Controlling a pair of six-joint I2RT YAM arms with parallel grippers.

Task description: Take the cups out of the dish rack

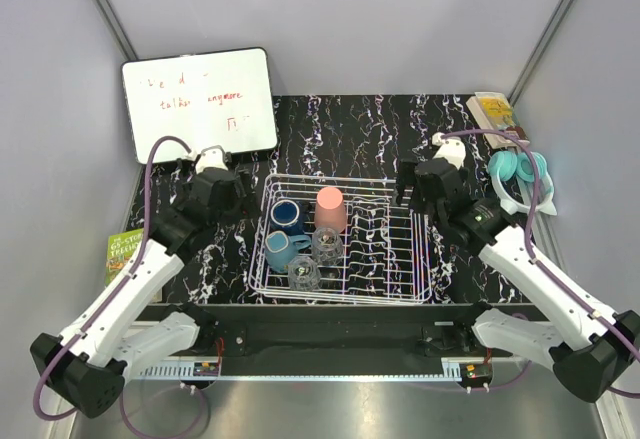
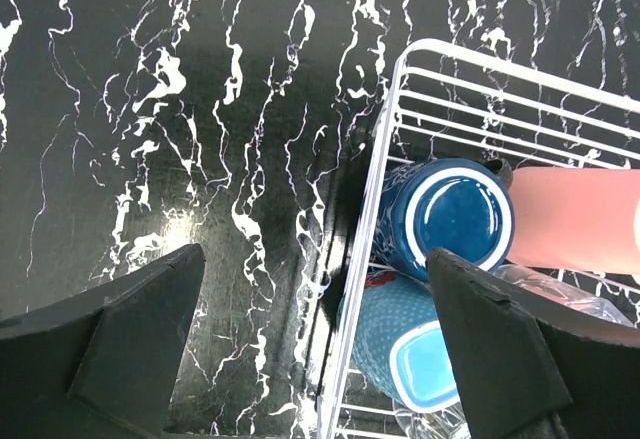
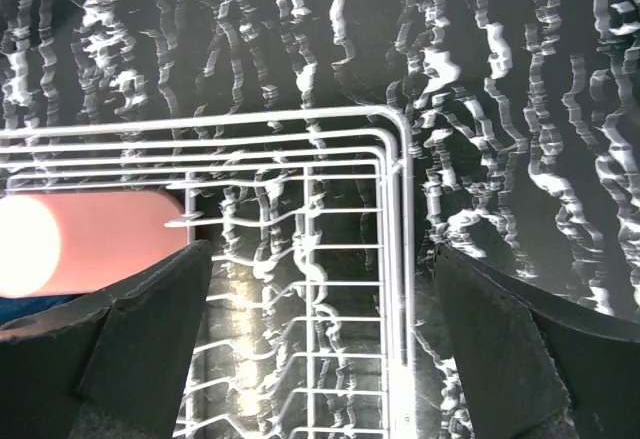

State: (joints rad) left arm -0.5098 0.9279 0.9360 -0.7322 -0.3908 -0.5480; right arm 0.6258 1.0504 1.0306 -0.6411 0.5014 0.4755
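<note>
The white wire dish rack (image 1: 400, 259) sits mid-table. In its left half stand a dark blue cup (image 1: 286, 214), a salmon-pink tumbler (image 1: 331, 208), a teal mug (image 1: 281, 250) and two clear glass cups (image 1: 327, 245) (image 1: 304, 273). My left gripper (image 1: 228, 195) hovers open over the rack's left rim (image 2: 385, 159), empty; below it I see the dark blue cup (image 2: 455, 214), the teal mug (image 2: 415, 344) and the pink tumbler (image 2: 575, 219). My right gripper (image 1: 415, 191) hangs open and empty above the rack's far right corner (image 3: 395, 209), with the pink tumbler (image 3: 90, 239) to its left.
A whiteboard (image 1: 200, 99) leans at the back left. A green book (image 1: 122, 249) lies off the table's left edge. A book (image 1: 493, 111) and teal headphones (image 1: 520, 174) lie at the back right. Black marbled tabletop (image 2: 200, 109) surrounds the rack.
</note>
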